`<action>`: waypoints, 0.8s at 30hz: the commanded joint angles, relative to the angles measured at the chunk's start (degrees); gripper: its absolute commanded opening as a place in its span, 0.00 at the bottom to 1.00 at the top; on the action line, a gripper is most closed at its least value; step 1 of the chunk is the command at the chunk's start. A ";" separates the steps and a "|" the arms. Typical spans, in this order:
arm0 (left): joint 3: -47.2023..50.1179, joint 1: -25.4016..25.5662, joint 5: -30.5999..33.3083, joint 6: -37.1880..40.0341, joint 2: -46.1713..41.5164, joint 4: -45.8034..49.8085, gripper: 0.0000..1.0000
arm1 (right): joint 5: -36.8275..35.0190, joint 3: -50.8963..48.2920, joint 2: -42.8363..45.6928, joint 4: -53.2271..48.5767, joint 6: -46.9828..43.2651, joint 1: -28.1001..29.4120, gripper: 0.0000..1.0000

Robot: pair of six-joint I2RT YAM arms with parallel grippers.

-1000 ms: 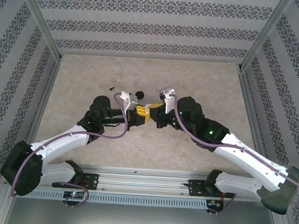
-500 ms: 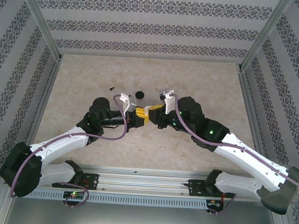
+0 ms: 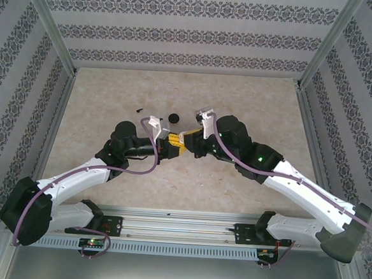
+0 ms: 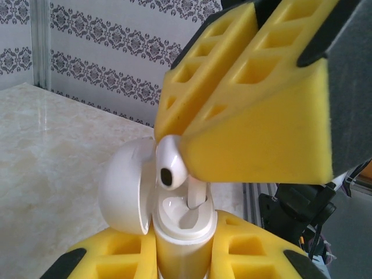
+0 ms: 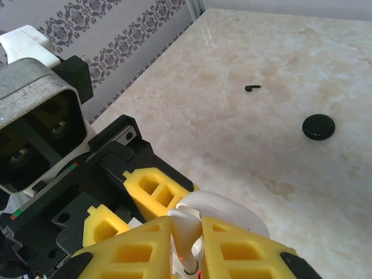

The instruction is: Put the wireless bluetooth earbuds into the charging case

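My left gripper is shut on the white charging case and holds it upright, with its lid swung open to the left. My right gripper is shut on one white earbud directly above the case. The earbud's stem reaches down into the case's socket. From the right wrist, the earbud is pinched between the yellow pads, with the lid behind it. In the top view both grippers meet at mid-table. The second earbud is out of view.
A black round disc and a small black bent piece lie on the marble tabletop beyond the grippers. Patterned walls close in the table on three sides.
The right arm has shifted slightly, but its gripper has stayed in place. Both grippers stay shut and joined at the case.
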State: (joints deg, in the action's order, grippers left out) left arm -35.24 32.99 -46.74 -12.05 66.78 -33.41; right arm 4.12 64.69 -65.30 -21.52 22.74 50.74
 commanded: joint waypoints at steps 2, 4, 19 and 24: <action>-0.86 0.41 -2.51 1.01 -2.01 -5.72 0.12 | 0.77 1.43 -2.50 -6.71 0.57 -0.39 0.17; -0.79 0.41 -2.49 1.16 -2.01 -5.75 0.13 | 1.02 1.50 -2.76 -6.87 0.79 -0.38 0.17; 0.18 0.47 -2.39 0.78 -2.96 -6.66 0.13 | 1.37 -2.03 -0.16 -2.84 1.74 -0.46 0.13; 0.18 0.41 -2.91 0.42 -2.99 -7.55 0.13 | 5.35 -3.67 0.52 -0.28 3.30 -1.45 0.10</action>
State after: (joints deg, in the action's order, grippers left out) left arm -34.30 33.01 -47.42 -12.05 66.19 -33.23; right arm 6.24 63.26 -64.69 -20.71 24.27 50.00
